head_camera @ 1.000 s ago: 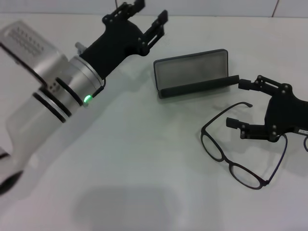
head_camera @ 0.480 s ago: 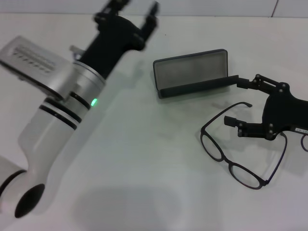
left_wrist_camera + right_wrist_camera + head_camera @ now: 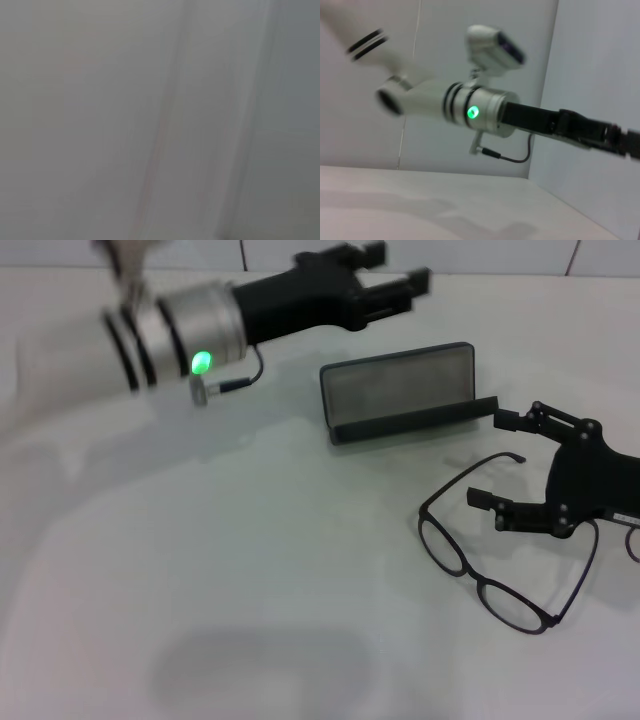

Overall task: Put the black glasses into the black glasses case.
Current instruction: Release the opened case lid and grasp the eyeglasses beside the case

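The black glasses case (image 3: 400,390) lies open in the head view, its grey-lined lid standing up at the back. To its right and nearer me, the black glasses (image 3: 488,558) rest on the white table with temple arms unfolded. My right gripper (image 3: 496,458) is open and hovers low over the glasses' near temple arm, one finger close to the case's right end. I cannot tell if it touches the frame. My left gripper (image 3: 393,272) is open and empty, reaching sideways behind the case near the table's far edge. The left arm (image 3: 490,111) also shows in the right wrist view.
The white table (image 3: 250,570) runs back to a tiled wall (image 3: 500,252). A small cable plug (image 3: 215,388) hangs from the left wrist, left of the case. The left wrist view is a grey blur.
The left arm has swung from the left side across toward the right and now lies level behind the case. The right gripper has hardly moved.
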Tool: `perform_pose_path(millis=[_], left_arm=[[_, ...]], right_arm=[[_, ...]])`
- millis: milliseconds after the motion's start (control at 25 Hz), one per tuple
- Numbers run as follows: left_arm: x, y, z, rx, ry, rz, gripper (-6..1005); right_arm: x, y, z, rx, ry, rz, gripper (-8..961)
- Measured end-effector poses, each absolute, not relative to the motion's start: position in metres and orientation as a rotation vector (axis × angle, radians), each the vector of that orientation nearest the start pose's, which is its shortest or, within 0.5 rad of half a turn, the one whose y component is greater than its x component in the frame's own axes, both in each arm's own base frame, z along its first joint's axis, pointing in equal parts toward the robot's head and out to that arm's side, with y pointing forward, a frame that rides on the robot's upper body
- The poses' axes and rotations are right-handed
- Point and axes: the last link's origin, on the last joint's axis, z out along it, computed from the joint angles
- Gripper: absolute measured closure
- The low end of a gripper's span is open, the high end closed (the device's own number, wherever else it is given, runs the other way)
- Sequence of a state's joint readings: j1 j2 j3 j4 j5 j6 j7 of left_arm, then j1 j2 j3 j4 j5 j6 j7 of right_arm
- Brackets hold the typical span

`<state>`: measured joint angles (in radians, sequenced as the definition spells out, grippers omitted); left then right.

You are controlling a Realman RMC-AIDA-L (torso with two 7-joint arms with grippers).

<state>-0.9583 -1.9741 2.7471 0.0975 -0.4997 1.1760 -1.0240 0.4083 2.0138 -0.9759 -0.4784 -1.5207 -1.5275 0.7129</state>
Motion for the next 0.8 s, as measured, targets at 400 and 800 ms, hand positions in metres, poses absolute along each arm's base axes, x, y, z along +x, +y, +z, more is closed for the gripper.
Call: perform_pose_path(millis=[400,800], left_arm=[[-0.115,0.461,-0.043,-2.712,-0.615,-0.415,245],[-0.096,0.466,-0.076,-2.744,-0.438,0.041,246]], right_arm=[[0.281,0.301,-0.004,-2.544,-0.023,0.786,62],[0.281,0.302,-0.005,-2.544,-0.025,0.784,62]])
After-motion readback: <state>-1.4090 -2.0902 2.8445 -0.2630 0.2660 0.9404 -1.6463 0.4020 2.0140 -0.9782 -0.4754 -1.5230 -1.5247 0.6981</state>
